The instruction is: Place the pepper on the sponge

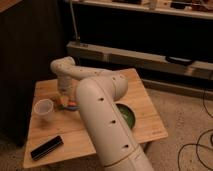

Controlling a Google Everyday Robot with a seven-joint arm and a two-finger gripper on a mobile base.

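Note:
My gripper [64, 94] hangs from the white arm's wrist over the left part of the wooden table [145, 107]. Directly under it lies the light-blue sponge [63, 102], partly covered by the gripper. The orange-red pepper [73, 104] shows at the sponge's far edge, at the gripper's lower edge. Whether the pepper rests on the sponge or beside it cannot be told from here. The wide white arm hides the middle of the table.
A translucent plastic cup [44, 110] stands just left of the sponge. Near the front left corner a long black block [46, 148] lies flat. A green bowl [128, 116] sits right of the arm. A dark cabinet stands at the table's left.

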